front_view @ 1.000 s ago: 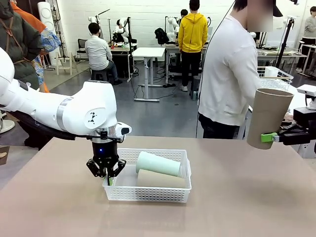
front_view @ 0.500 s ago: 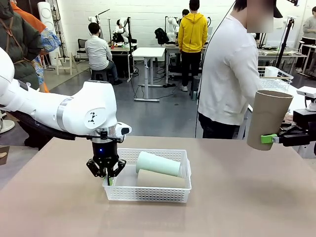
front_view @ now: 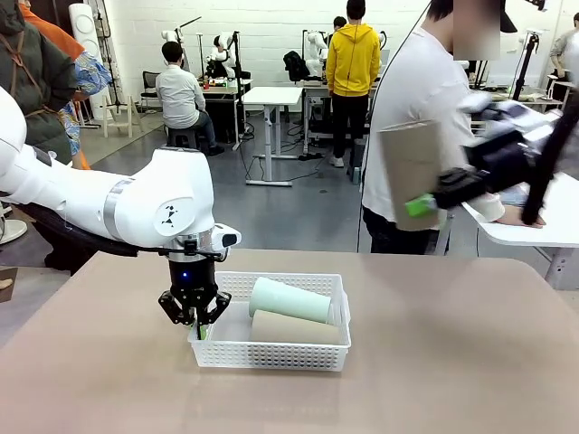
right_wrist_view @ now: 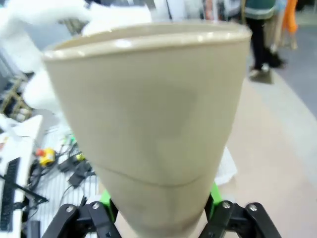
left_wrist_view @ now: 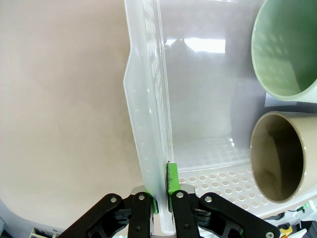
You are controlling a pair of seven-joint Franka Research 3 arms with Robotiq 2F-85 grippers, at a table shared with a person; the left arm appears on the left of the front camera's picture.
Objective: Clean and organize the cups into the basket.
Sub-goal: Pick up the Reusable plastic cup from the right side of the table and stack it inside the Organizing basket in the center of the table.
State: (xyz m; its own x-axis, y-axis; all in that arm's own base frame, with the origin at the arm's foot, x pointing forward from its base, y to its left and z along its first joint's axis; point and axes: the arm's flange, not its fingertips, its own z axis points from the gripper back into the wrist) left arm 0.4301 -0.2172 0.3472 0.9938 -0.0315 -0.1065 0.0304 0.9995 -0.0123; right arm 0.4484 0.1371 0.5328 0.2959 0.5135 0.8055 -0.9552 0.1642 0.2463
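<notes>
Bench (front_view: 452, 362) centre: white basket (front_view: 271, 357), left hand (front_view: 199, 327) pinched tight on its 9 o'clock wall, one finger either side of the rim. Inside, both lying down: tan cup (front_view: 294, 327) at 6 o'clock, mint cup (front_view: 289, 300) at 12, touching. Right hand (front_view: 421, 205) up in the air at 2 o'clock, clamped on another tan tumbler (front_view: 409, 172), blurred. Person (front_view: 416, 108) stands behind, far side.

front wide; left wrist close on basket (left_wrist_view: 146, 124)
</notes>
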